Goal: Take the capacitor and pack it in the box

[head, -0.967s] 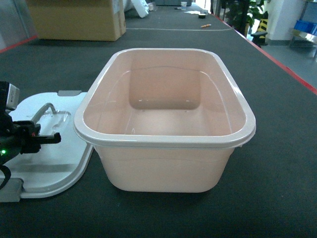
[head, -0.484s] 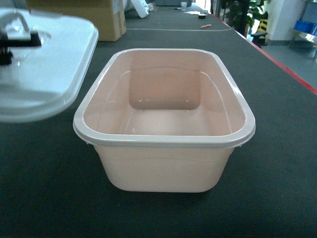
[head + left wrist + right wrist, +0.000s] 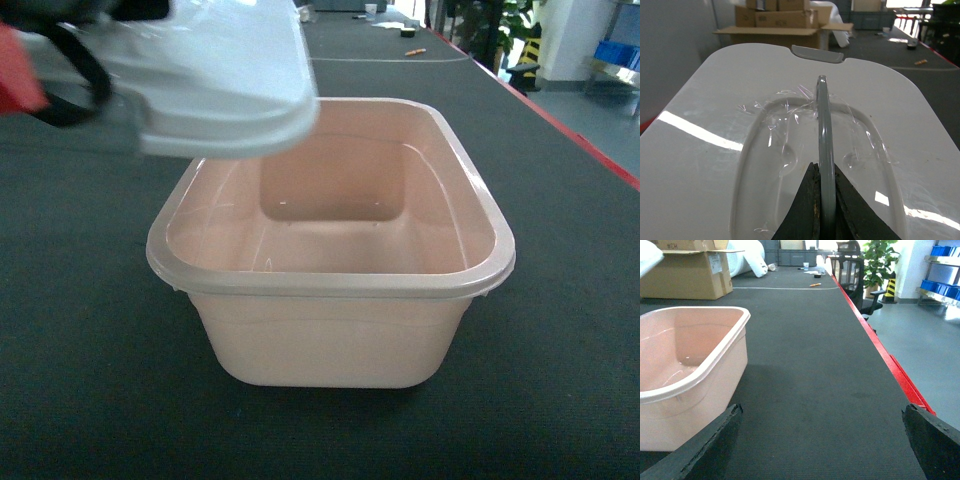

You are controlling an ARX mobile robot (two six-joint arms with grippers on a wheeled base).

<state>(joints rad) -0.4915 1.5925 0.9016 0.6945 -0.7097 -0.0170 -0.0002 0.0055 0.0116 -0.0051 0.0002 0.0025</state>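
Lid (image 3: 225, 85) aloft over box (image 3: 330, 283) corner, handle (image 3: 825, 150) pinched between left gripper (image 3: 824, 192) fingers; right gripper's spread, apparently empty.

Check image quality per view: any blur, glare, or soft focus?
Head view: the raised lid is motion-blurred at upper left; the box is sharp. Left wrist view: bright glare streaks cross the lid, and the left gripper on the handle sits close and slightly soft. Right wrist view: evenly lit, fingertips dark and soft.
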